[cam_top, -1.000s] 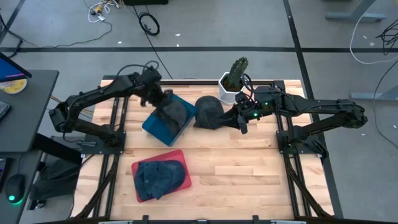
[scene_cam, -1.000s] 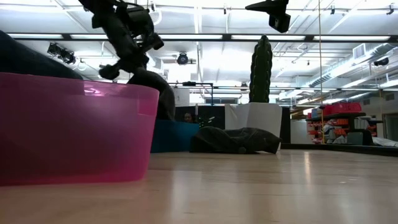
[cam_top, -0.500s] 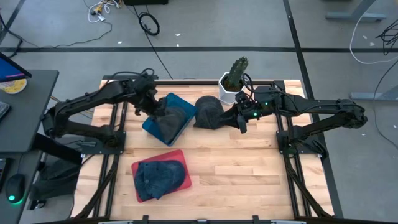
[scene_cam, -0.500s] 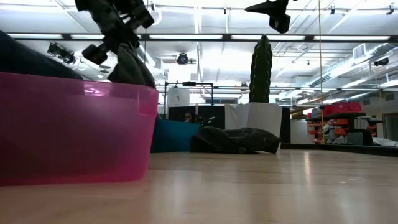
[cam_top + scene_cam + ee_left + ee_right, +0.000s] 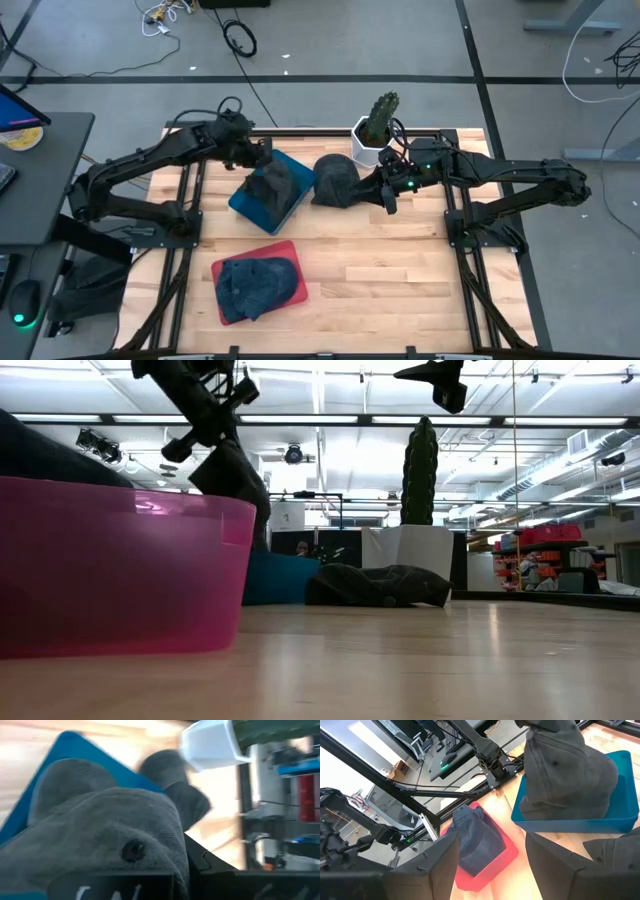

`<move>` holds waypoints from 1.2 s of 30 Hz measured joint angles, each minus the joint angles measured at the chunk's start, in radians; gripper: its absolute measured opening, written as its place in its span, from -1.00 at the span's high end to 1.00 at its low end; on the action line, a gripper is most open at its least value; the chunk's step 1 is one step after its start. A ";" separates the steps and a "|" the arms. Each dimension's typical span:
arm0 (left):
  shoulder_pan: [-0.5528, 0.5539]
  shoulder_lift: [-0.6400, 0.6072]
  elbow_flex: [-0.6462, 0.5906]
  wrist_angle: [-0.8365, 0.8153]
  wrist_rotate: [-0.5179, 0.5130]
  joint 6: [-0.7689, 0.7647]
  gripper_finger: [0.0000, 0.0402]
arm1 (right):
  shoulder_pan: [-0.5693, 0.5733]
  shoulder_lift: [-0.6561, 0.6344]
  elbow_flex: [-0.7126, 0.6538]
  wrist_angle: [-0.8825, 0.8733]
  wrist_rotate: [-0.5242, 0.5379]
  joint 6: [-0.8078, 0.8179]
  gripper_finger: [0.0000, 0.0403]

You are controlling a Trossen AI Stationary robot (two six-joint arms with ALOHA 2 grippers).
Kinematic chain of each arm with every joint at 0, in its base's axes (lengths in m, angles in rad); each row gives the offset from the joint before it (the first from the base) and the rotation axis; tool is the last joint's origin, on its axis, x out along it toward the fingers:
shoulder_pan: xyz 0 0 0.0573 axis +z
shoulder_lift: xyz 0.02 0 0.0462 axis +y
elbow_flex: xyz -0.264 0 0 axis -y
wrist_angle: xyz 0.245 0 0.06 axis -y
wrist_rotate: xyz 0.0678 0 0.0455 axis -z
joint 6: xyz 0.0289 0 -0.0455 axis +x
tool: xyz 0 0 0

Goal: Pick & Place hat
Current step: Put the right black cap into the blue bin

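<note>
Upper left of centre in the high view, the left gripper point(image 5: 252, 156) is clamped on the grey hat point(image 5: 270, 184), holding it bunched and hanging over the blue bin point(image 5: 293, 172). From the low view the hat point(image 5: 235, 475) droops in a limp cone from the fingers, its lower end lost behind the pink bin point(image 5: 120, 565), so whether it touches the blue bin's floor is not clear. It looks soft and light, folding wherever it is pinched; a grip on the crown fabric near the top button point(image 5: 133, 850) seems to suit it, though thin cloth could slip free.

Right of centre, the right gripper point(image 5: 388, 194) waits with jaws apart beside a second dark hat point(image 5: 336, 180) lying on the table point(image 5: 400, 270), just in front of the white cactus pot point(image 5: 367, 141). Lower left, a denim hat point(image 5: 256, 285) fills the pink bin. The left fingers themselves show dark along the bottom edge of the wrist view.
</note>
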 joint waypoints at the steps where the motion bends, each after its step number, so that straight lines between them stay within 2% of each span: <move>1: 0.000 0.010 0.000 -0.021 0.000 0.002 0.99 | 0.000 0.000 0.000 0.000 0.000 0.000 -0.15; 13: -0.087 0.159 0.000 -0.215 0.002 0.026 0.99 | 0.000 0.000 0.000 0.000 0.000 0.000 -0.15; 24: -0.215 0.076 0.000 -0.437 -0.095 -0.112 0.99 | 0.000 0.000 0.000 0.000 0.000 0.000 -0.15; 29: -0.260 0.068 0.000 -0.432 -0.133 -0.136 0.98 | 0.000 0.000 0.000 0.001 0.000 0.000 -0.15; 36: -0.266 0.094 0.000 -0.445 -0.192 -0.161 0.93 | 0.000 0.000 0.000 0.000 0.000 0.000 -0.15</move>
